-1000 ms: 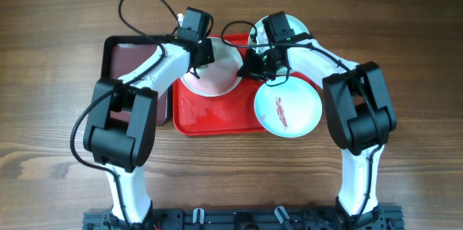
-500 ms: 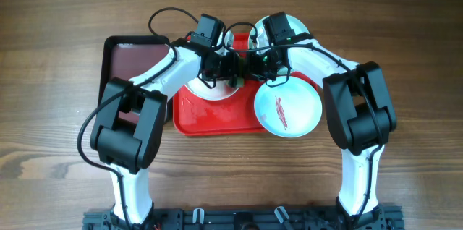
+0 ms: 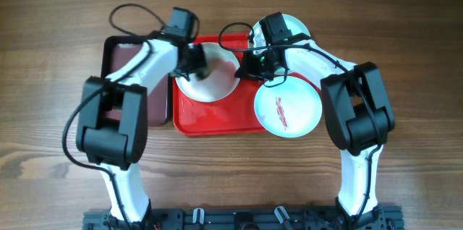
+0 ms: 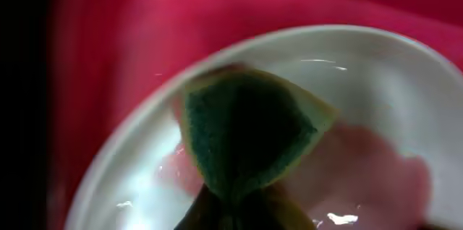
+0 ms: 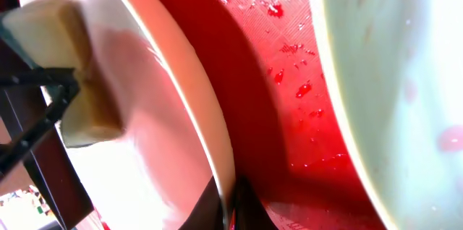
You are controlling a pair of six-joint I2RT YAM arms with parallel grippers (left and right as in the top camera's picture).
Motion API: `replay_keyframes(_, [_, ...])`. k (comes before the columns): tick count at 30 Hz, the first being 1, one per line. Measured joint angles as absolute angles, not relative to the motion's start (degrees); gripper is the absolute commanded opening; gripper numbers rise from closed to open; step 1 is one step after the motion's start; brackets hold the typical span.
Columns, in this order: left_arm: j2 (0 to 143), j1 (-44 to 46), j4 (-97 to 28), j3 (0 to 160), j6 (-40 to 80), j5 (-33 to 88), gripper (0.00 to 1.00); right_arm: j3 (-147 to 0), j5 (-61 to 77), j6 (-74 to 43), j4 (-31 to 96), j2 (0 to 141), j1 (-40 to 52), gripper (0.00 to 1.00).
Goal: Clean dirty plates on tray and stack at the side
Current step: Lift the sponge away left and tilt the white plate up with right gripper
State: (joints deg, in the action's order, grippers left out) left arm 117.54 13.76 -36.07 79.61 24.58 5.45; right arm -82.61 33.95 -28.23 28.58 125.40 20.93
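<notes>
The white plate (image 3: 217,85) lies at the back left of the red tray (image 3: 210,120). My left gripper (image 3: 195,67) is shut on a green and yellow sponge (image 4: 246,136) and presses it onto the plate's (image 4: 376,85) inside. My right gripper (image 3: 242,67) is shut on that plate's right rim (image 5: 226,186); the sponge (image 5: 72,71) shows beyond it. A pale blue plate (image 3: 287,108) with a red streak rests on the tray's front right corner. Another pale plate (image 3: 295,26) sits at the back right, partly hidden by my right arm.
A smaller black-rimmed maroon tray (image 3: 124,64) lies to the left of the red tray, under my left arm. The red tray's floor (image 5: 275,78) is wet with droplets. Bare wooden table lies around both trays.
My left gripper swept the sponge rightward across the white plate, then back to its left side. My right gripper has held the plate's rim throughout. The blue plates have not moved.
</notes>
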Motion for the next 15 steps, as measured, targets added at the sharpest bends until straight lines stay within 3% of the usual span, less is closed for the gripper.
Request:
replay_keyframes(10, [115.68,10.94,-62.06,94.26,21.93,14.22,0.04,-82.67,34.35,-26.74,32.36,125.29,20.95,0.04])
replay_keyframes(15, [110.39,7.25,-66.74,102.35,21.04,15.92,0.04,-82.61,30.37,-24.58,40.29,123.26,20.91,0.04])
